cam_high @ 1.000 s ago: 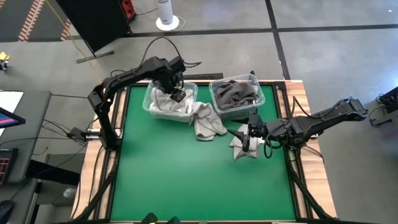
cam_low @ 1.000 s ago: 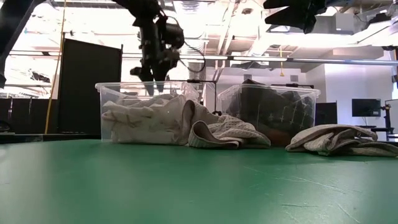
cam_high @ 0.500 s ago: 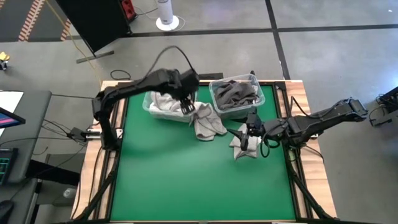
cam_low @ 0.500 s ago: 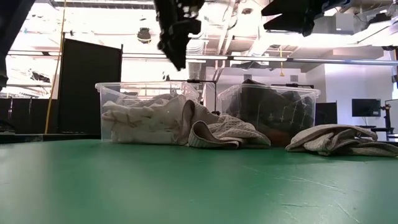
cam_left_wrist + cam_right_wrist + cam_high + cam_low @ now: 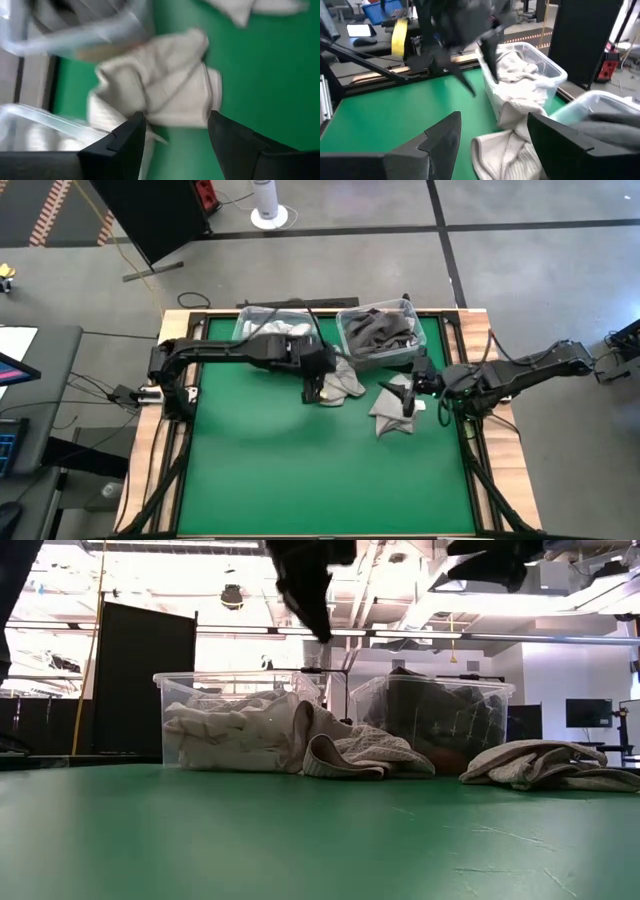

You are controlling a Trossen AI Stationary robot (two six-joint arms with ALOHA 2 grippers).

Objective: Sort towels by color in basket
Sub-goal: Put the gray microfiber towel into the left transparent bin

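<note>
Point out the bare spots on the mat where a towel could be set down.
The green mat is bare in front of both loose towels and beside the left arm. It is crowded at the back: the two bins, the checked towel and the light towel.

White towels (image 5: 235, 735) heaped in left bin, one spilling over its rim. Checked towel (image 5: 340, 383) crumpled on mat just beside. Dark grey towels (image 5: 380, 330) fill right bin. Light grey towel (image 5: 393, 412) bunched on mat, right side.
</note>
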